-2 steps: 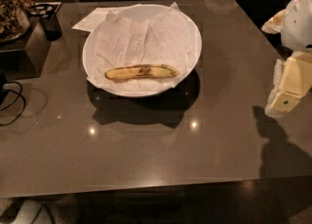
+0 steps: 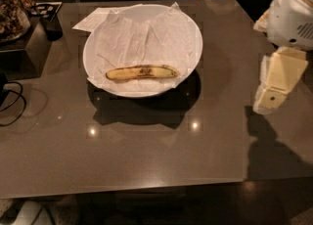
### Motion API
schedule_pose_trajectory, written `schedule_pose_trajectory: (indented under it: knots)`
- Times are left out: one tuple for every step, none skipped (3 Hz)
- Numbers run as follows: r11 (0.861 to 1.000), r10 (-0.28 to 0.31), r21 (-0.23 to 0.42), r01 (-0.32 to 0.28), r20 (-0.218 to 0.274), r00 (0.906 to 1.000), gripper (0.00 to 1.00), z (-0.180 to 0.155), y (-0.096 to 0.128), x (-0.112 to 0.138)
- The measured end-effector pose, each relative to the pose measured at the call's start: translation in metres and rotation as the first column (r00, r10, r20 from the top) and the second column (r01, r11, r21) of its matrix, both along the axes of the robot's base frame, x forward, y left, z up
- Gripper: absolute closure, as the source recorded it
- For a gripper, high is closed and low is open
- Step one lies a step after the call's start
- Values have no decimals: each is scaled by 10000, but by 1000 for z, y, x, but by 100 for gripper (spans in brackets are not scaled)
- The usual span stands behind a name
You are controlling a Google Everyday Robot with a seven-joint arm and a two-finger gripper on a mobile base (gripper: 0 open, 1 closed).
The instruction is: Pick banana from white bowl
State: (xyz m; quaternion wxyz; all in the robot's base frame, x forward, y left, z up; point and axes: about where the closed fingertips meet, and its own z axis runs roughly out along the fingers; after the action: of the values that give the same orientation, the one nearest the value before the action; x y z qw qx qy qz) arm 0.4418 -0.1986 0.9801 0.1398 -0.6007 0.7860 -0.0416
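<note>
the gripper (image 2: 272, 89) hangs at the right edge of the view, a cream-coloured block angled down and to the left under the robot's white arm (image 2: 293, 13), above the right side of the table (image 2: 146, 155) and holding nothing that shows; whether it is open or closed cannot be told from this angle. it is well apart from the white bowl (image 2: 195, 28), with bare tabletop between them. the bowl sits on the far-middle part of the table, and it is the one clear container here. inside it lies a crumpled white paper lining (image 2: 146, 38) that covers most of the inner surface, and on that lining, toward the bowl's near side, rests the banana (image 2: 142, 72), lying roughly left to right, dull yellow with dark speckles. count: one bowl, one banana, one lining. behind the bowl's left rim one flat white paper sheet (image 2: 93, 19) lies on the table, partly hidden by the bowl. further left stand a small dark object (image 2: 51, 26) and a heap of brownish stuff (image 2: 12, 9), too unclear to name, and one black cable (image 2: 12, 101) loops at the left edge.
</note>
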Motion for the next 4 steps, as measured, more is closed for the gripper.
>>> schedule_pose_trajectory:
  knots:
    - [9981, 45, -609, -67, -362, 9993, 0, 1, 34, 14]
    - [9944, 405, -961, -447, -454, 9981, 0, 0, 71, 30]
    - [9953, 478, -838, -489, -161, 9987, 0, 4, 76, 35]
    - [9966, 732, -367, -740, -223, 9971, 0, 3, 89, 42]
